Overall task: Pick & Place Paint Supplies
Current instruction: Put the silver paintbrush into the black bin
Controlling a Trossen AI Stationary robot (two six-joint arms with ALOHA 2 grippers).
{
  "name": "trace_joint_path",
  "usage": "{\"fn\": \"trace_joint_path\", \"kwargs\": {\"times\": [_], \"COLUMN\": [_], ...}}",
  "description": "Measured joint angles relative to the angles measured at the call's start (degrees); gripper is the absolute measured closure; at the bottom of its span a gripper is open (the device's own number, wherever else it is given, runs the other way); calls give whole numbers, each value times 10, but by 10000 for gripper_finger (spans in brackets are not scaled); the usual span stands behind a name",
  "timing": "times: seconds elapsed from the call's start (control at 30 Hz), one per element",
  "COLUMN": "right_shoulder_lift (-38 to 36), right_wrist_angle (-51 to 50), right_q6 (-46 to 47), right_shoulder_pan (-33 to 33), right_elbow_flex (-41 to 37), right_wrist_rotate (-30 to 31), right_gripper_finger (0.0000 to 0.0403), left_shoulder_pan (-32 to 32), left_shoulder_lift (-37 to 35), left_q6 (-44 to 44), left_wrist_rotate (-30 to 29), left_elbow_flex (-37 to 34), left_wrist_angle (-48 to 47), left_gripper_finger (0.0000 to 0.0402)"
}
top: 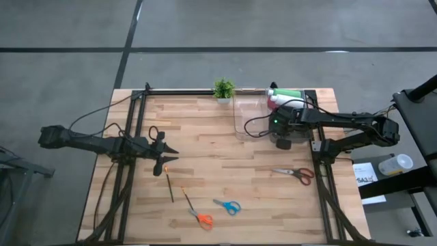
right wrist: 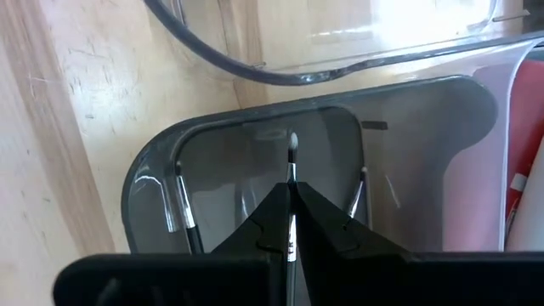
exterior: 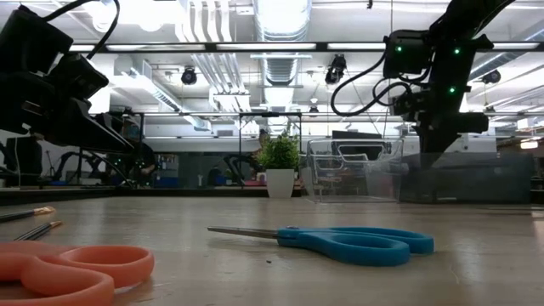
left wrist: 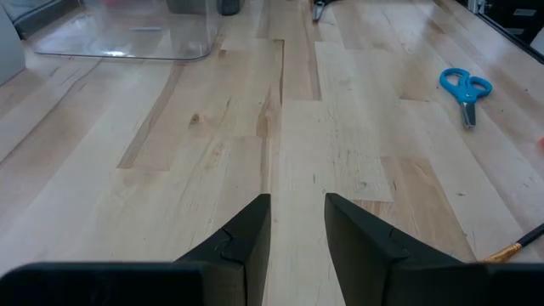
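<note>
Over the grey bin (right wrist: 153, 204) by the clear tray (top: 249, 116), the right gripper (right wrist: 292, 197) pinches a thin brush (right wrist: 292, 161) upright; the left gripper (left wrist: 297, 225) hovers slightly parted, empty, near two brushes (top: 169, 183) lying on the table (top: 259, 198).

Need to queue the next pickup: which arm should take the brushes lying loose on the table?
Left. Its open end effector hovers just beside the loose brushes, while the right end effector is shut on a brush over the grey bin.
</note>
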Motion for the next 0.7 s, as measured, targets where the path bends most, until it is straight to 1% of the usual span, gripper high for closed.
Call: {"fn": "trace_joint_path", "kwargs": {"times": [0.2, 0.37, 0.53, 0.7], "right_shoulder_lift": [0, 0, 0, 0], "right_wrist_angle": [18, 20, 13, 11], "right_q6": [1, 29, 10, 22], "right_shoulder_pan": [0, 0, 0, 0], "right_elbow_flex": [0, 0, 0, 0], "right_wrist_rotate": [-2, -3, -17, -20], "right_gripper_finger": [390, 390, 390, 390], "left_shoulder_pan": [0, 0, 0, 0], "left_shoulder_lift": [0, 0, 0, 0], "left_q6": [0, 0, 0, 0], "left_wrist_rotate": [0, 0, 0, 0], "left_elbow_flex": [0, 0, 0, 0], "left_wrist_angle": [0, 0, 0, 0], "left_gripper_finger": [280, 280, 280, 280]}}
